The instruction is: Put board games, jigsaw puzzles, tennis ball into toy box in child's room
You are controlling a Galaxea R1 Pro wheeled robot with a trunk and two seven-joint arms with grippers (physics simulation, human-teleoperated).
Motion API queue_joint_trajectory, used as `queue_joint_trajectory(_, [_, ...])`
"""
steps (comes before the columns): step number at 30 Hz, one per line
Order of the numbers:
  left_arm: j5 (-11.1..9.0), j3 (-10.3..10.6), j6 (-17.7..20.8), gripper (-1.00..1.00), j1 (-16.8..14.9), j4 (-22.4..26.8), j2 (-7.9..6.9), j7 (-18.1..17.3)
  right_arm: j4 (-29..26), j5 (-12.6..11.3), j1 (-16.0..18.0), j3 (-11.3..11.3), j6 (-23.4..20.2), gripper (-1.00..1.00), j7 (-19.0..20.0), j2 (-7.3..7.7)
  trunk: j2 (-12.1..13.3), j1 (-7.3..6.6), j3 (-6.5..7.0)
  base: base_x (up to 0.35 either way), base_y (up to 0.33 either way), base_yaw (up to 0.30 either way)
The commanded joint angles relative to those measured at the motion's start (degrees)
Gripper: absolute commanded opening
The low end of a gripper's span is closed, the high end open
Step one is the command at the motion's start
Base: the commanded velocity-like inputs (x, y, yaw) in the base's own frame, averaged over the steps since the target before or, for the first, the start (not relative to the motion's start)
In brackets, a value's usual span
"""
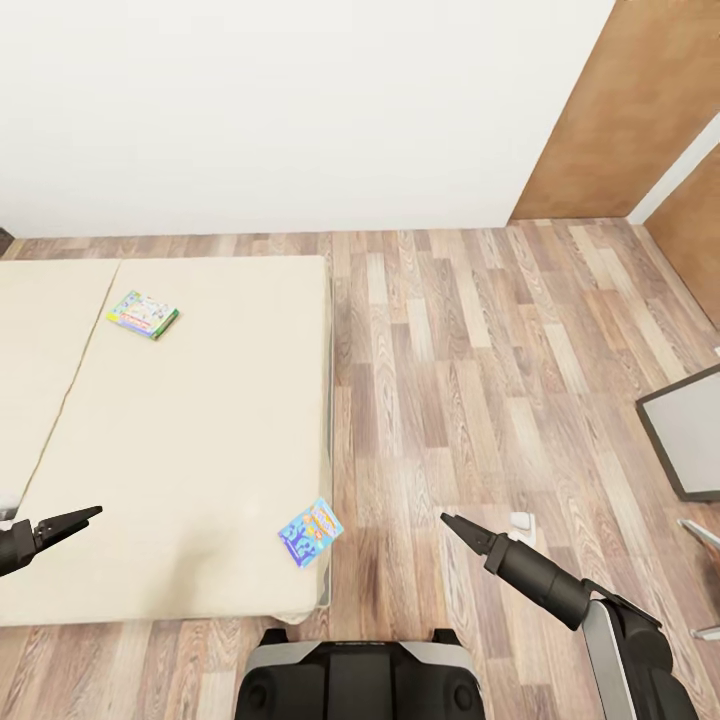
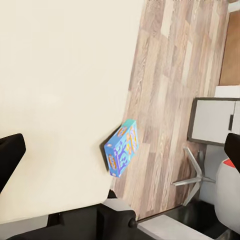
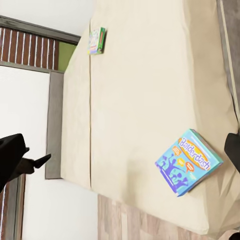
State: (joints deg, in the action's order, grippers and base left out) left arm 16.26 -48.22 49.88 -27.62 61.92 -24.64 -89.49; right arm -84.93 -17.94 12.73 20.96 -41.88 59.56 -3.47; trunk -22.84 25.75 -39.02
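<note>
Two board games lie on the beige bed (image 1: 180, 430). The blue one (image 1: 311, 532) rests at the bed's near right corner, partly over the edge, and shows as well in the wrist views (image 2: 122, 148) (image 3: 189, 161). The pale green-edged one (image 1: 143, 313) (image 3: 97, 41) lies farther back on the mattress. My left gripper (image 1: 90, 515) hovers open over the bed's near left part. My right gripper (image 1: 450, 521) hangs open above the floor, right of the blue box. Both are empty; their fingers (image 2: 10, 155) (image 3: 12, 155) stand wide apart. The toy box, jigsaw puzzles and tennis ball are out of view.
A corner of the light-grey table (image 1: 690, 430) juts in at the right, with its pale drawers (image 2: 212, 120) and a chair base (image 2: 192, 175) beside it. A small white object (image 1: 522, 521) lies on the wood floor (image 1: 480, 350). White wall behind; brown door (image 1: 630, 110) far right.
</note>
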Motion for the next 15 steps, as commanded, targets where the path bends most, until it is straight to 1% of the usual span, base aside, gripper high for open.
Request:
queue_joint_trajectory(1, [0.61, -0.11, 0.59, 1.0, -0.06, 0.04, 0.02, -0.51, -0.06, -0.18, 0.03, 0.27, -0.36, 1.0, 0.12, -0.05, -0.08, 0.04, 0.03, 0.0, 0.0, 0.0])
queue_joint_trajectory(7, [0.61, -0.05, 0.52, 1.0, -0.06, 0.04, -0.03, -0.51, -0.19, -0.35, 0.02, 1.01, -0.4, 1.0, 0.17, -0.05, -0.08, 0.04, 0.6, 0.0, 0.0, 0.0])
queue_joint_trajectory(15, [0.61, -0.08, 0.49, 1.0, -0.06, 0.04, 0.01, -0.51, -0.29, -0.41, -0.09, 1.31, -0.41, 1.0, 0.21, -0.05, -0.08, 0.04, 1.36, 0.0, 0.0, 0.0])
